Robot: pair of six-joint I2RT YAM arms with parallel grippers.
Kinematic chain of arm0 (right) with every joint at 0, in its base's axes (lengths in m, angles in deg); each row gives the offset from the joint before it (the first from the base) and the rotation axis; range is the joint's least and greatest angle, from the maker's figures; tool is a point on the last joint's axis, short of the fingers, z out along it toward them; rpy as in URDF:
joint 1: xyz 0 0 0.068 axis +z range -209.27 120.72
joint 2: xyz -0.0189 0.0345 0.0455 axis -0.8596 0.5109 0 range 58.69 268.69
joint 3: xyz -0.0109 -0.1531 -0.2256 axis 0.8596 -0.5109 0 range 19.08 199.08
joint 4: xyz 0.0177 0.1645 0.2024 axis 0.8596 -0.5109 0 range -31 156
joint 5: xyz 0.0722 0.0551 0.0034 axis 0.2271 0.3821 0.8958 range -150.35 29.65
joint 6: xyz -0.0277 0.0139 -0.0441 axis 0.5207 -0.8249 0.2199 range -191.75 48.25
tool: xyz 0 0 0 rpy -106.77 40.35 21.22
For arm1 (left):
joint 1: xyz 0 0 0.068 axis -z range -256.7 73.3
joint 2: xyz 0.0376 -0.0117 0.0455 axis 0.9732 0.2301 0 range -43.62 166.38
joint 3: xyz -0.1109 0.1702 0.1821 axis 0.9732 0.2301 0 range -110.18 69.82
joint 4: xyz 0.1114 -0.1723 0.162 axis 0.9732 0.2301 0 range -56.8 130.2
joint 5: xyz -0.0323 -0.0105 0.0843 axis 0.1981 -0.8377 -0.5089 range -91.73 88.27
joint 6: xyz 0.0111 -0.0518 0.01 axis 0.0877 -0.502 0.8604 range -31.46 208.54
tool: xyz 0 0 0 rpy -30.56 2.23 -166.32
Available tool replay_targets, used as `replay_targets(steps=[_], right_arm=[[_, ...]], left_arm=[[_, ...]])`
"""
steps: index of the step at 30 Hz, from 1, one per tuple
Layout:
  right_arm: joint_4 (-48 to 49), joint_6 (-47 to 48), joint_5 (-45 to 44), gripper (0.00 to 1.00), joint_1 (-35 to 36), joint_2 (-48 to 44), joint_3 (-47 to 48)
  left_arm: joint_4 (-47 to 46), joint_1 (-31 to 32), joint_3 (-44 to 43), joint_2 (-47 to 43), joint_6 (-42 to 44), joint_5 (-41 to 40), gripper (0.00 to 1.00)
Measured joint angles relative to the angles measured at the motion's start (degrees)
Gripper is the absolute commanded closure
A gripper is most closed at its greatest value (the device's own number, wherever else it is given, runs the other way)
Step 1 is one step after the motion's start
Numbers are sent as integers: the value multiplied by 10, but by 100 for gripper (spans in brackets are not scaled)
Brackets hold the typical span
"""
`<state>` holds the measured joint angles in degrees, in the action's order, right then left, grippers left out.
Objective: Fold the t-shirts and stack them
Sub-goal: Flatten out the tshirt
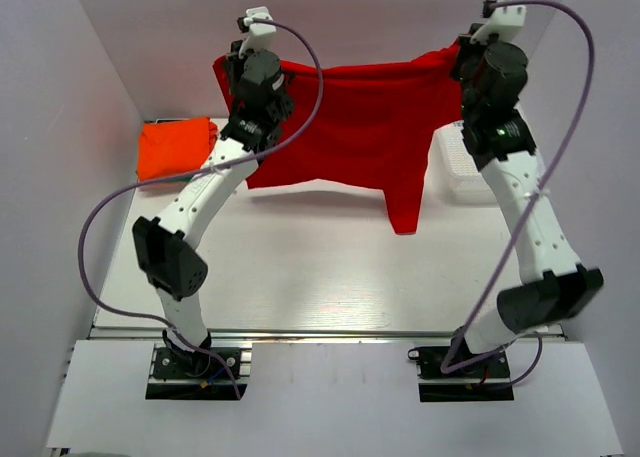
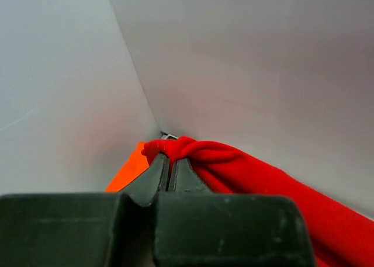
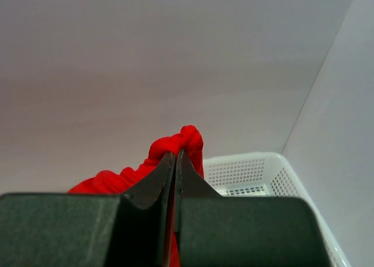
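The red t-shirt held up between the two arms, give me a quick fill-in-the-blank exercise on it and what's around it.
1. The left arm's fingers and the right arm's fingers each pinch a bunched edge of the hanging t-shirt, whose colour is ____.
2. The folded t-shirt lying by the left wall is ____.
3. The white mesh basket stands beside the ____ arm.

Missing words: red; orange; right.
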<state>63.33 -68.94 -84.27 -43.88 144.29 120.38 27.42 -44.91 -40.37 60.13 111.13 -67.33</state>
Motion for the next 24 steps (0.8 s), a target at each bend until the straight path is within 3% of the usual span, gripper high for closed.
replay_targets(steps=[7, 10, 14, 18, 24], right_arm=[[58, 33, -17, 100, 0, 149, 107], [79, 42, -20, 100, 1, 206, 174], [134, 63, -28, 100, 3, 252, 229], [172, 68, -30, 100, 5, 251, 223], [214, 65, -44, 100, 6, 175, 47]], left_arm=[[94, -82, -206, 143, -57, 64, 100], [99, -103, -248, 171, -63, 90, 100], [92, -121, -256, 173, -68, 126, 100], [83, -131, -260, 172, -81, 154, 100], [93, -139, -147, 127, -127, 184, 100]])
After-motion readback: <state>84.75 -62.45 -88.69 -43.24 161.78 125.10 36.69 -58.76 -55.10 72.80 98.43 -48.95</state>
